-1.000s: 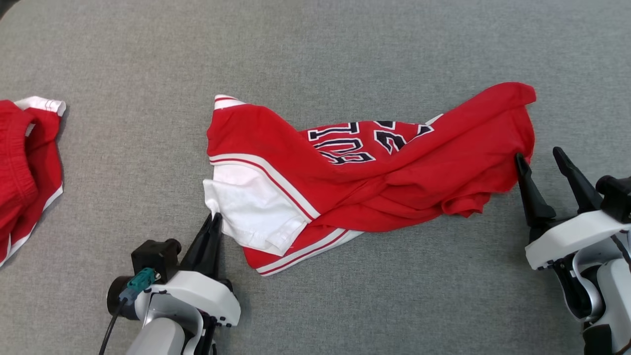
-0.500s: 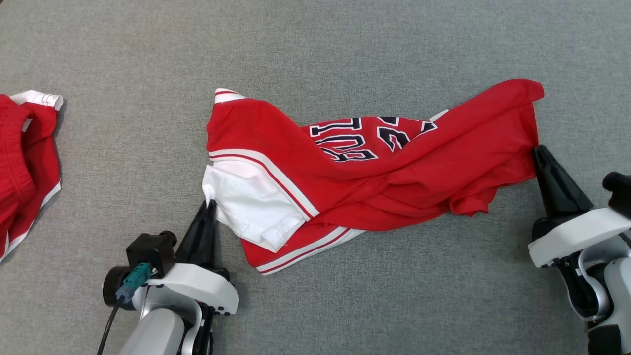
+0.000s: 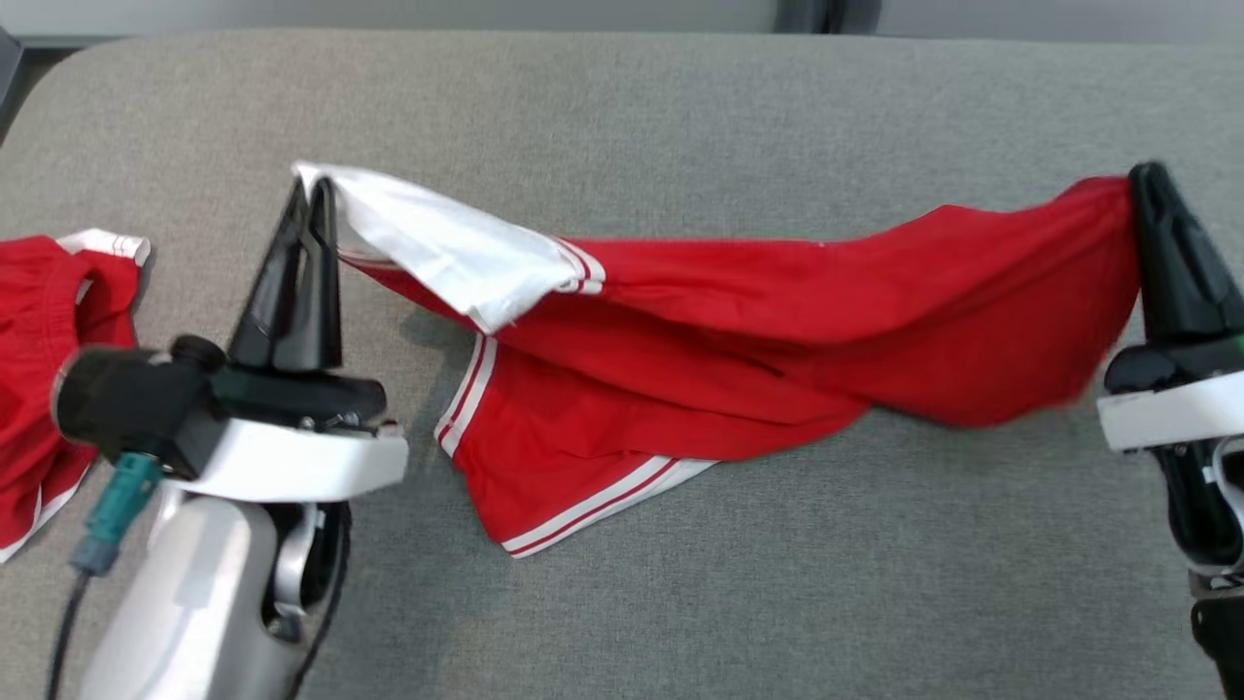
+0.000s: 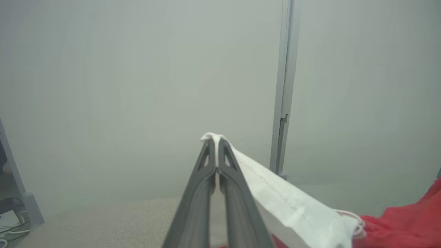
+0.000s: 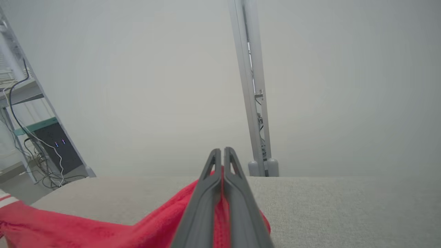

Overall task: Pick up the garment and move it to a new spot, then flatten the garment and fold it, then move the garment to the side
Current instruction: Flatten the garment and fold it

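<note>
The garment (image 3: 739, 331) is a red jersey with a white panel and white-red stripes, stretched between my two grippers above the grey table (image 3: 680, 107). My left gripper (image 3: 309, 194) is shut on its white corner, raised at the left. In the left wrist view the left gripper (image 4: 216, 143) pinches the white cloth (image 4: 293, 203). My right gripper (image 3: 1147, 185) is shut on the red edge at the far right. In the right wrist view the right gripper (image 5: 220, 153) clamps the red cloth (image 5: 155, 224). The garment's lower part sags onto the table.
A second red garment (image 3: 44, 360) with white trim lies at the table's left edge. A grey upright post (image 5: 253, 103) stands beyond the table's far edge. Shelving with cables (image 5: 38, 144) is off to the left of the table.
The right gripper shut on the garment's red edge. Both grippers lifted, raising and stretching the garment off the table. The head camera shifted too, bringing the table's far edge into view.
</note>
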